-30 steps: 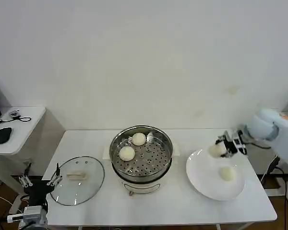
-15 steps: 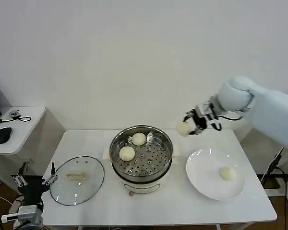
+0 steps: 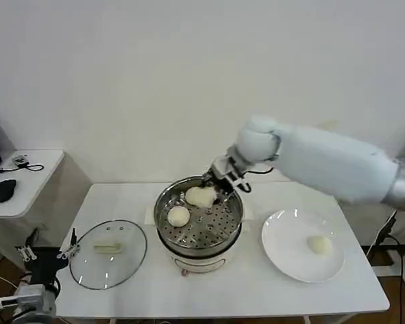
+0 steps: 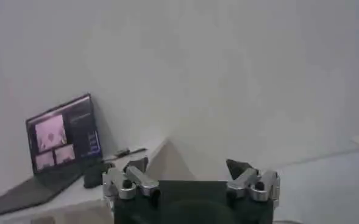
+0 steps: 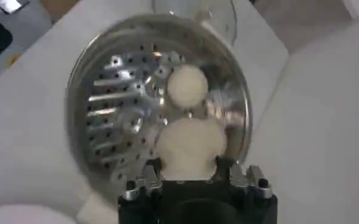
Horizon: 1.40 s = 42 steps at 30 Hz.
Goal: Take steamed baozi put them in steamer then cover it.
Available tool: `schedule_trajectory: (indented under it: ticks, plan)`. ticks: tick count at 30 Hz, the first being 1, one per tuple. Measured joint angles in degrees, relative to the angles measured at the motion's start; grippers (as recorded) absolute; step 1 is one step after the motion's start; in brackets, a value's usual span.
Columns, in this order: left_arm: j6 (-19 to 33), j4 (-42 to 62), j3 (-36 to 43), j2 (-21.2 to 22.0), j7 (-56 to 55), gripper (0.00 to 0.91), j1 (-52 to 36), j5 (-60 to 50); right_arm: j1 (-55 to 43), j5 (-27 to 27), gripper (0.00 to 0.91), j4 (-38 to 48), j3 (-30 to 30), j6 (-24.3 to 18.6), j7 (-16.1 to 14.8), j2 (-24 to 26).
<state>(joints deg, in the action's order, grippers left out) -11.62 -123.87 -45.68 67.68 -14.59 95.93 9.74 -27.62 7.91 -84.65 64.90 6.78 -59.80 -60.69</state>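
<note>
Plain white wall [image 3: 189,81] behind; white counter [image 3: 256,290] in front; lower white side desk [image 3: 27,182] at left carries a black mouse [image 3: 3,190]; open laptop [image 4: 60,137] on it.

The round shiny steel steamer [image 5: 106,109] is smeared by blur in the right wrist view — its near rim is hidden behind the right gripper [image 5: 188,173]. The left gripper [image 3: 47,253] is cut off by the head view's lower edge — its arm cannot be made out.

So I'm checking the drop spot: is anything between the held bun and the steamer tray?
Yes, a bun. The right gripper holds the bun above one in the steamer; another bun lies beyond it.
</note>
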Motion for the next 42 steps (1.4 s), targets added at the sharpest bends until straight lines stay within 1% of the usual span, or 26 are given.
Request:
schedule_trajectory:
  ticks: [8, 15, 21, 26, 36, 37, 38, 39, 42]
  plan:
    - [-0.7, -0.2, -0.8, 0.1, 0.2, 0.907, 0.3, 1.5, 1.9, -4.3, 0.625, 0.9, 2.4, -4.4, 0.1, -3.5]
    - [-0.9, 0.2, -0.8, 0.5, 0.2, 0.907, 0.5, 2.0, 2.0, -7.8, 0.615, 0.3, 4.0, -8.1, -1.4, -4.0]
    - [-1.1, 0.3, -0.7, 0.6, 0.2, 0.907, 0.4, 2.2, 2.2, -9.2, 0.625, 0.2, 4.6, -10.3, -2.8, -4.5]
    - [-1.2, 0.5, -0.8, 0.4, 0.2, 0.907, 0.3, 2.3, 2.4, -9.7, 0.625, -0.4, 5.0, -11.4, -4.0, -4.6]
    - [-1.4, 0.8, -0.8, 0.4, 0.2, 0.907, 0.2, 2.5, 2.5, -10.4, 0.625, -1.3, 5.5, -12.6, -5.5, -4.7]
    - [-1.4, 0.8, -0.8, 0.4, 0.2, 0.907, 0.3, 2.5, 2.5, -10.4, 0.665, -1.4, 5.5, -12.6, -5.5, -4.7]
    - [-1.4, 0.7, -0.8, 0.4, 0.3, 0.907, 0.3, 2.4, 2.5, -10.5, 0.816, -1.5, 5.5, -12.6, -5.5, -4.7]
    - [-1.4, 0.7, -0.8, 0.4, 0.3, 0.907, 0.4, 2.4, 2.5, -10.6, 0.897, -1.6, 5.5, -12.7, -5.5, -4.7]
    - [-1.4, 0.6, -0.8, 0.4, 0.3, 0.907, 0.4, 2.4, 2.5, -10.7, 0.907, -1.7, 5.5, -13.0, -5.4, -4.5]
